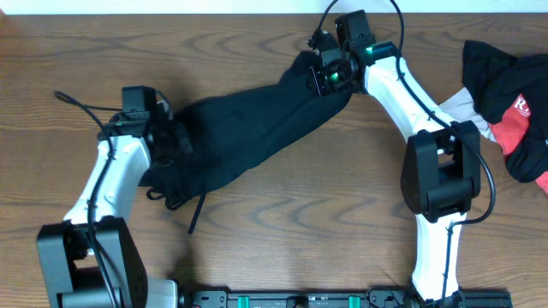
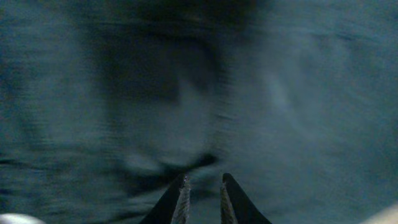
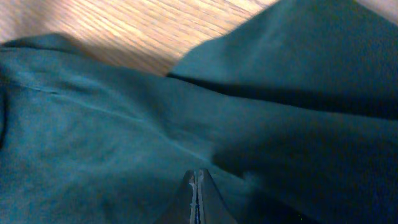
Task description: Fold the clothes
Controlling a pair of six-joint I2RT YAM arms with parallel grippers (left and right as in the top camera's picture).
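Observation:
A black garment (image 1: 248, 137) lies stretched in a long diagonal band across the wooden table, from the lower left to the upper middle. My left gripper (image 1: 174, 137) is at its lower left end. In the left wrist view the fingers (image 2: 203, 186) stand a narrow gap apart with dark cloth (image 2: 280, 93) filling the blurred view. My right gripper (image 1: 324, 79) is at the garment's upper right end. In the right wrist view its fingers (image 3: 197, 183) are pressed together on the cloth (image 3: 112, 137).
A pile of black, red and white clothes (image 1: 514, 94) lies at the right edge of the table. A dark cord (image 1: 198, 214) hangs from the garment's lower left part onto the bare wood (image 1: 300, 222).

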